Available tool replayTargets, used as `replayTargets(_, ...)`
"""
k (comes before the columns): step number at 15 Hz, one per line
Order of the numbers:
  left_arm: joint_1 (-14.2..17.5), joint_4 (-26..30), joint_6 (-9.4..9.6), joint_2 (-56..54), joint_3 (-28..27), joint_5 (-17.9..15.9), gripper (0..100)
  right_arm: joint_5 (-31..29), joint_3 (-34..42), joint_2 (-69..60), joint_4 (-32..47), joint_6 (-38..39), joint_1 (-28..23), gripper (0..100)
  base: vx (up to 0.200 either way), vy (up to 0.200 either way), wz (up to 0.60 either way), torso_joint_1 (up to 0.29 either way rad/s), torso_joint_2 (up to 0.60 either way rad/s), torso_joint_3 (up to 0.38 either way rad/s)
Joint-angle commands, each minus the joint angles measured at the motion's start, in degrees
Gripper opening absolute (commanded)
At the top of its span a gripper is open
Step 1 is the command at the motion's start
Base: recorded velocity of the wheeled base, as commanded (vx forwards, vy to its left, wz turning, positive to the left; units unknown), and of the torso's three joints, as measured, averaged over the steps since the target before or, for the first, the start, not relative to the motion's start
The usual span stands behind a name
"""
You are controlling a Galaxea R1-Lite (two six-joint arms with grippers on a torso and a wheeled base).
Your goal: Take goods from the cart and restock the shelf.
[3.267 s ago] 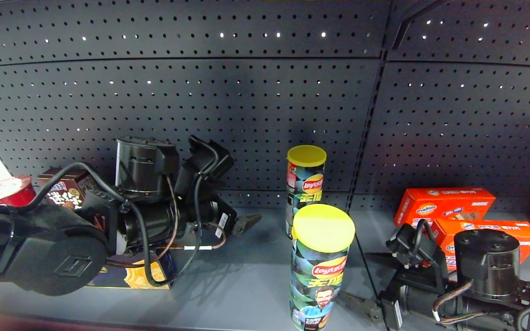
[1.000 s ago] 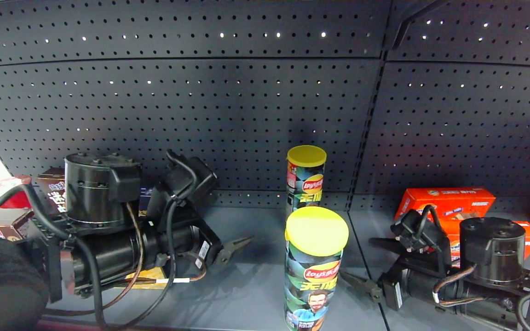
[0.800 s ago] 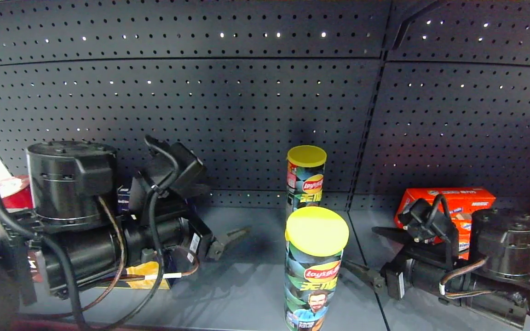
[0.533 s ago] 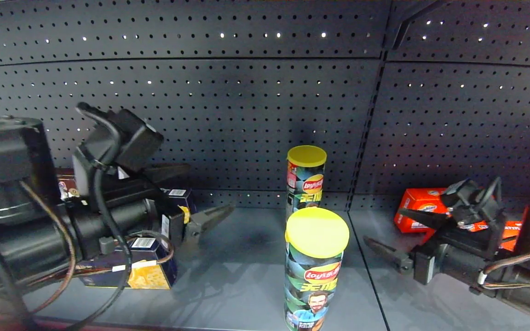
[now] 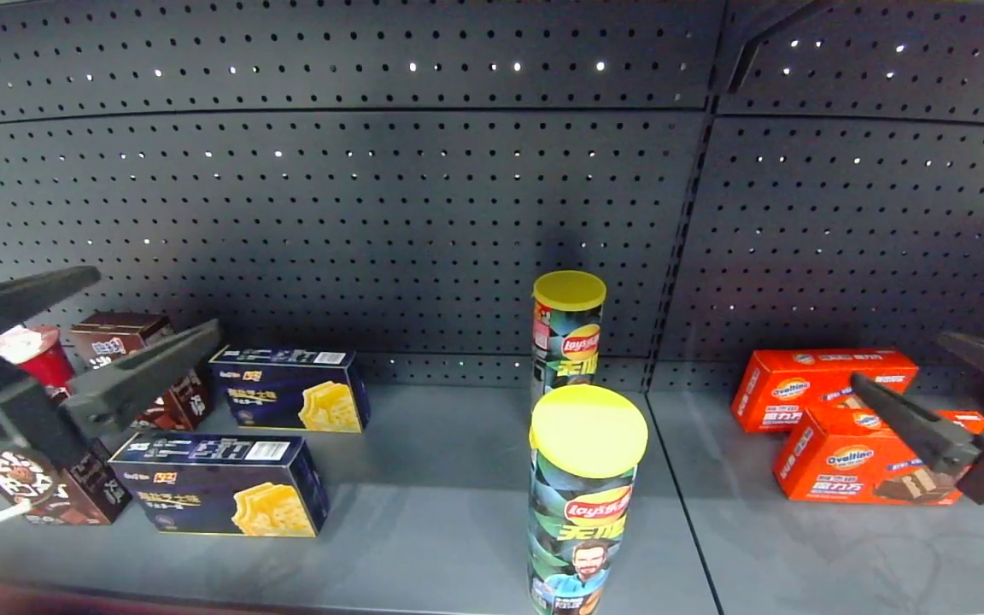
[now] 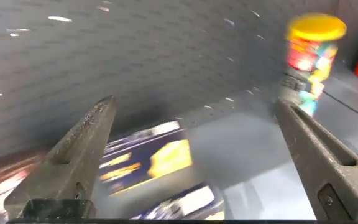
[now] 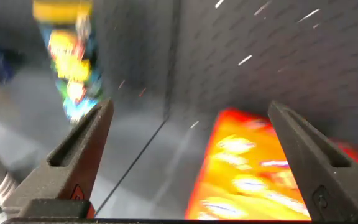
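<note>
Front chip can [image 5: 588,495] upright between left pincer [image 5: 156,299] and right pincer [image 5: 902,359]; both wide, empty.

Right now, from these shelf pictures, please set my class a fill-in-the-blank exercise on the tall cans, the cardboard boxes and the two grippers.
1. The front crisp can and the rear crisp can, tall printed cylinders, both have ___ lids.
2. Right of the cans, the rear cardboard box and the front cardboard box are both ___ in colour.
3. The left gripper and the right gripper both stand ___, holding nothing.
Missing words: yellow; orange; open.
</note>
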Motion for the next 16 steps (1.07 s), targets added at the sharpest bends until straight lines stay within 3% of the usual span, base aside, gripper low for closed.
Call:
replayTargets(1,5.7,0.3,-0.44,-14.9,6.8,-2.2,100,0.4,1.4,-10.5,1.7,-0.1,-2.8,100,0.0,0.0,0.0,0.0,0.0,0.0)
replayTargets(4,5.8,3.5,-0.36,-31.3,14.2,3.2,100,0.3,5.4,-20.1,4.5,0.4,-7.8,100,0.0,0.0,0.0,0.0,0.0,0.0)
replayTargets(6,5.9,16.4,-0.36,-42.4,12.6,5.6,100,-0.9,7.8,-27.8,9.8,0.7,-8.7,100,0.0,0.0,0.0,0.0,0.0,0.0)
replayTargets(8,6.0,30.7,-0.09,-51.4,10.6,6.1,100,-4.5,6.8,-36.8,22.4,0.9,-9.2,100,0.0,0.0,0.0,0.0,0.0,0.0)
replayTargets(9,6.0,34.6,0.0,-53.6,10.8,6.6,100,-5.6,6.1,-41.9,29.1,1.4,-9.4,100,0.0,0.0,0.0,0.0,0.0,0.0)
replayTargets(11,5.9,33.9,-0.18,-53.3,10.3,7.5,100,-7.0,5.9,-50.2,39.3,2.7,-9.8,100,0.0,0.0,0.0,0.0,0.0,0.0)
replayTargets(13,5.9,33.7,0.08,-53.3,13.8,7.8,100,-7.3,6.1,-61.4,52.0,3.8,-10.7,100,0.0,0.0,0.0,0.0,0.0,0.0)
replayTargets(16,5.9,28.5,-0.36,-53.3,23.2,7.7,100,-7.1,9.6,-63.1,52.7,4.6,-11.8,100,0.0,0.0,0.0,0.0,0.0,0.0)
